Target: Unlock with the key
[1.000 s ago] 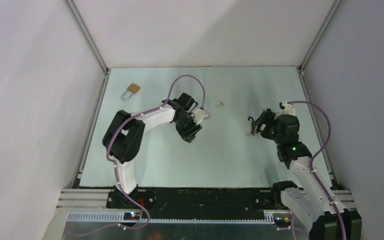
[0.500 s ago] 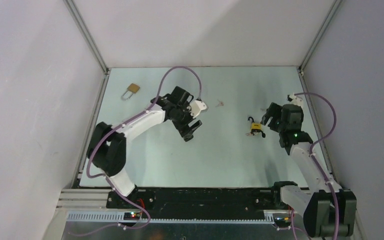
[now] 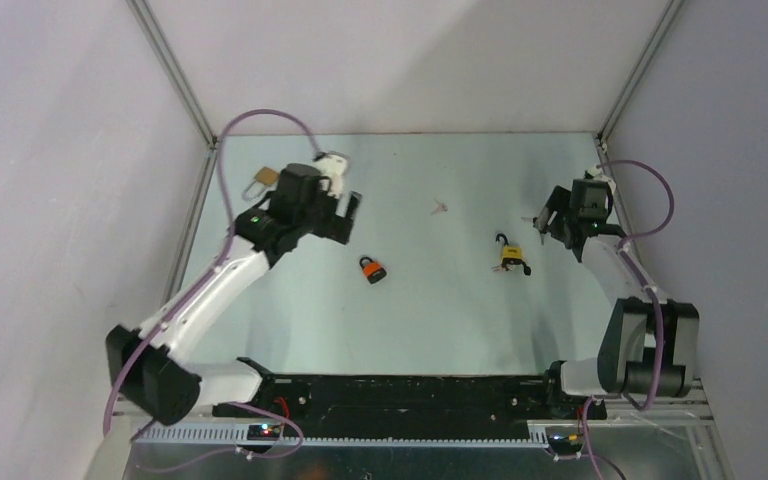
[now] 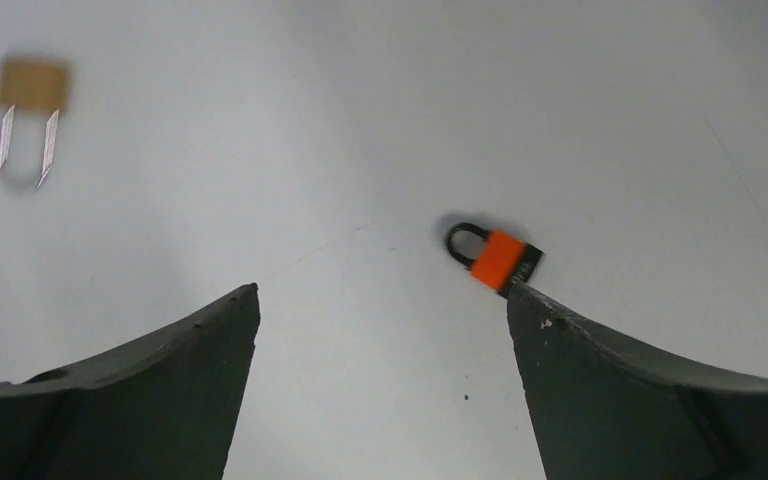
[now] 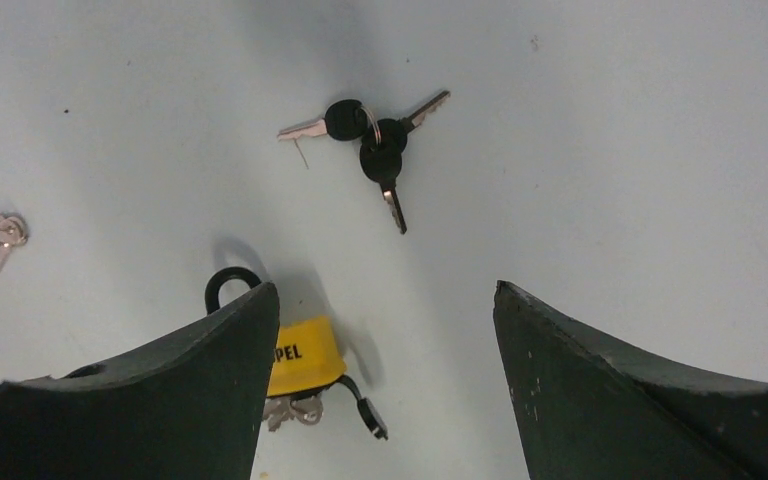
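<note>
Right gripper (image 5: 380,295) wide open, empty; black key bunch (image 5: 370,140) lies ahead at 12 o'clock in its wrist view, yellow padlock (image 5: 300,355) at 7. Left gripper (image 4: 382,292) also wide open, empty, orange padlock (image 4: 500,258) at 3 o'clock. Looks like the key-pickup step: next, descend and pinch one key head squarely

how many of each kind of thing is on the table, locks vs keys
padlocks: 3 (brass padlock, orange padlock, yellow padlock)
key bunches: 3 (black-headed key bunch, small silver key bunch, key bunch at the yellow padlock's base)
total: 6
</note>
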Available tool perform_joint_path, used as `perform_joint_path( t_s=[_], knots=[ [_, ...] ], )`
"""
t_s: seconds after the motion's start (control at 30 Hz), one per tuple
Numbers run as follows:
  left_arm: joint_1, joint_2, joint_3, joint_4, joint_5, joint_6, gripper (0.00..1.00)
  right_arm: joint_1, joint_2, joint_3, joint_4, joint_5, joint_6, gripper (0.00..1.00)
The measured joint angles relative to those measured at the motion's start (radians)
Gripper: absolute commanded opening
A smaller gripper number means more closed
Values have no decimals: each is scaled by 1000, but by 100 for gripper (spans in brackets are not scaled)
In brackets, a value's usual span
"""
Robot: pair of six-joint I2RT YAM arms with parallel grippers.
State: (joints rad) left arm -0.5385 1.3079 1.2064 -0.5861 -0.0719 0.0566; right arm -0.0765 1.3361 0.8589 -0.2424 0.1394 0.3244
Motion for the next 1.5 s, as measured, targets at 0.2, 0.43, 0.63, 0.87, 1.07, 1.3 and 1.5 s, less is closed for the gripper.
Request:
perform_joint_path(
  t_s=[0.2,0.43,0.63,0.87,1.07,1.3,1.5],
  knots=[
    [159,-279,-187,42,-198,-240,100,-37,153,120,-35,-41,-58,75],
    [172,-610,-384,71,-400,-343,100,-54,342,259,-74,-108,-129,58],
    [173,-790,-519,133,-476,-374,100,-54,472,349,-127,-144,-180,51],
    [173,-800,-544,160,-500,-380,100,-53,568,430,-178,-156,-226,50],
    [173,-764,-544,166,-496,-380,100,-40,623,469,-205,-152,-254,46],
    [173,-740,-551,176,-468,-380,100,-31,652,506,-216,-145,-277,14],
    [174,-738,-551,200,-409,-378,100,-28,646,507,-219,-167,-272,0]
  ],
)
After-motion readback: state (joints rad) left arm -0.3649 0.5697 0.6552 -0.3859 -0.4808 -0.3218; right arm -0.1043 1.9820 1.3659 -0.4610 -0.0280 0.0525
